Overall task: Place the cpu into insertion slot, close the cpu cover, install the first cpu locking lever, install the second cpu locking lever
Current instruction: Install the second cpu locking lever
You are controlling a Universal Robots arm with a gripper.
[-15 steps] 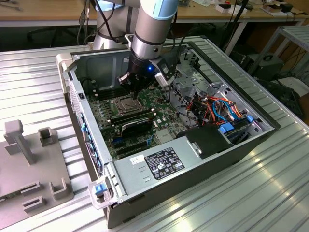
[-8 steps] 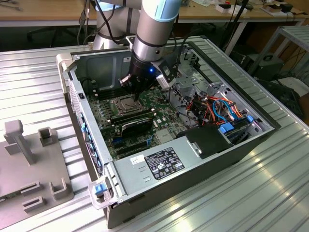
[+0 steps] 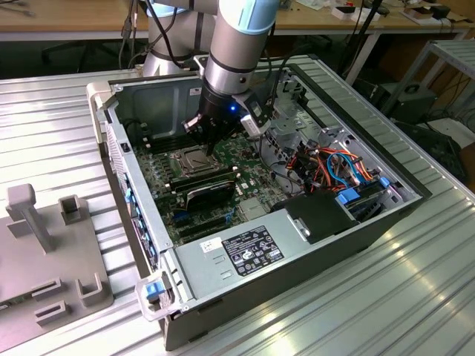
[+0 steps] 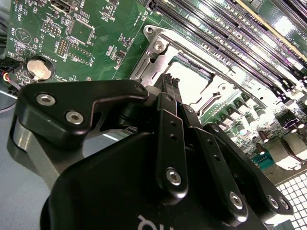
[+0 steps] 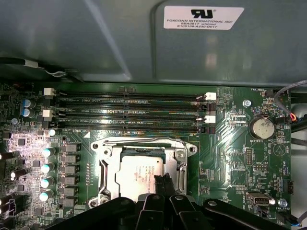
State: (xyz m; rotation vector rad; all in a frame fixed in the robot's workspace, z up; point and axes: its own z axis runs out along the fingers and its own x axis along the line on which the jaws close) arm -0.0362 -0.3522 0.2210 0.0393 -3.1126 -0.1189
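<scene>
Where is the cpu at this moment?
The cpu sits in the insertion slot on the motherboard, beside the long memory slots; in the first wrist view the gripper is directly at it.

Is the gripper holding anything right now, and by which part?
It cannot be told: the gripper sits over the cpu in the insertion slot, its tips hiding any contact.

Setting is a robotics or electronics lab workshop. An open computer case (image 3: 297,222) with its motherboard (image 5: 230,158) exposed lies on a ribbed metal workbench (image 3: 386,297). A grey fixture plate (image 3: 44,252) with moulded holders sits at the exterior view's left. Wooden desks (image 3: 74,18) with trailing cables (image 3: 364,37) run along the background.
</scene>
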